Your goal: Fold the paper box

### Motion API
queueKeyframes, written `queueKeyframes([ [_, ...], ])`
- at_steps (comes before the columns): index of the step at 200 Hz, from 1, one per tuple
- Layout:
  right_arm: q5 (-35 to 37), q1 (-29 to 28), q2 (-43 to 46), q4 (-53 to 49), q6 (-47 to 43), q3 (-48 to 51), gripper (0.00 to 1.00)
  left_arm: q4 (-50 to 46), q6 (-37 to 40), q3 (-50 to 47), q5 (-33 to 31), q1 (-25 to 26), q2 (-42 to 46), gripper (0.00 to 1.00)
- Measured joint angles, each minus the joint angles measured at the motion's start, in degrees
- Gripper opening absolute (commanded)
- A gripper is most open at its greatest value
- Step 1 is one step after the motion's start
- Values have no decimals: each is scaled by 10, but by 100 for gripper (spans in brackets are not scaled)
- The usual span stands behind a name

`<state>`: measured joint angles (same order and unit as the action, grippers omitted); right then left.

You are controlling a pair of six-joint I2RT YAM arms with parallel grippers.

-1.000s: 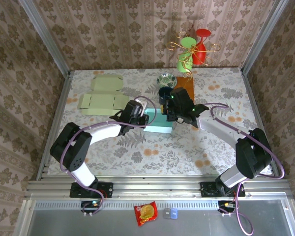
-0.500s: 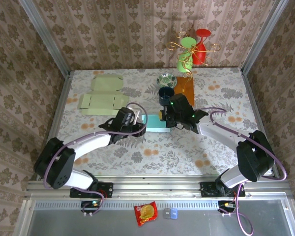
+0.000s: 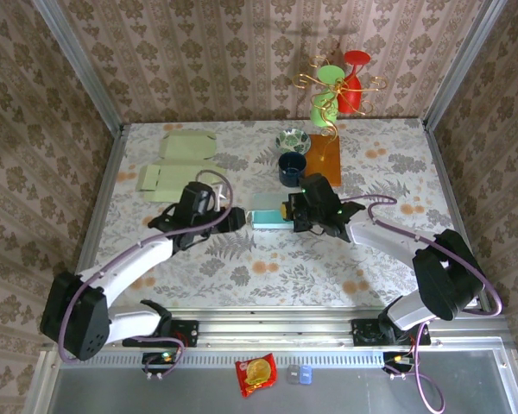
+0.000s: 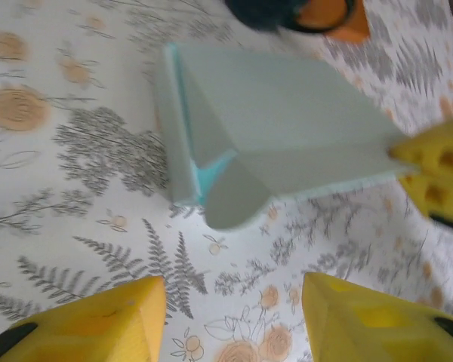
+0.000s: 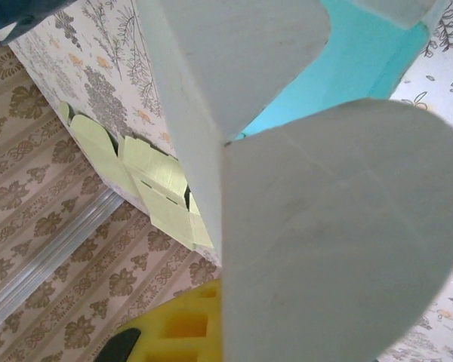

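- box (image 3: 268, 216): pale grey outside, turquoise inside, lying flat near the middle of the table (image 3: 242, 267)
- its left end looks open, a rounded flap (image 4: 234, 200) sticking out

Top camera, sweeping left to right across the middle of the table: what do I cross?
In order: flat green box blanks → left hand → blue paper box → right hand, pinching the box's right end.

We find open tabletop (image 3: 268, 272) along the near side of the paper box (image 3: 268, 217). Behind it the dark cup (image 3: 292, 166) and orange board (image 3: 326, 159) crowd in (the bowl (image 3: 291, 140) sits just beyond them), and flat green blanks (image 3: 177, 178) cover the far left.
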<state>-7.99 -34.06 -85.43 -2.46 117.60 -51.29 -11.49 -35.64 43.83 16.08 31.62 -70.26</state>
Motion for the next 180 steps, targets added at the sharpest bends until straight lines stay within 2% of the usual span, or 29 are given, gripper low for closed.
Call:
queueKeyframes([
  [24, -3, 0, 0, 11, -5, 13, 0, -12, -35, 58, 25, -36, -53, 50],
  [54, -6, 0, 2, 24, -7, 27, 0, -23, -48, 116, 62, -43, -130, 49],
  [83, -11, 0, 4, 25, -12, 33, 8, -34, -47, 146, 81, -43, -189, 48],
  [125, -13, 0, 18, 18, -28, 47, 15, -38, -31, 193, 91, -42, -260, 48],
  [156, -15, 0, 19, 8, -40, 58, 26, -36, -22, 208, 99, -34, -299, 47],
  [180, -18, 4, 19, 1, -54, 60, 39, -36, -16, 208, 101, -25, -316, 47],
])
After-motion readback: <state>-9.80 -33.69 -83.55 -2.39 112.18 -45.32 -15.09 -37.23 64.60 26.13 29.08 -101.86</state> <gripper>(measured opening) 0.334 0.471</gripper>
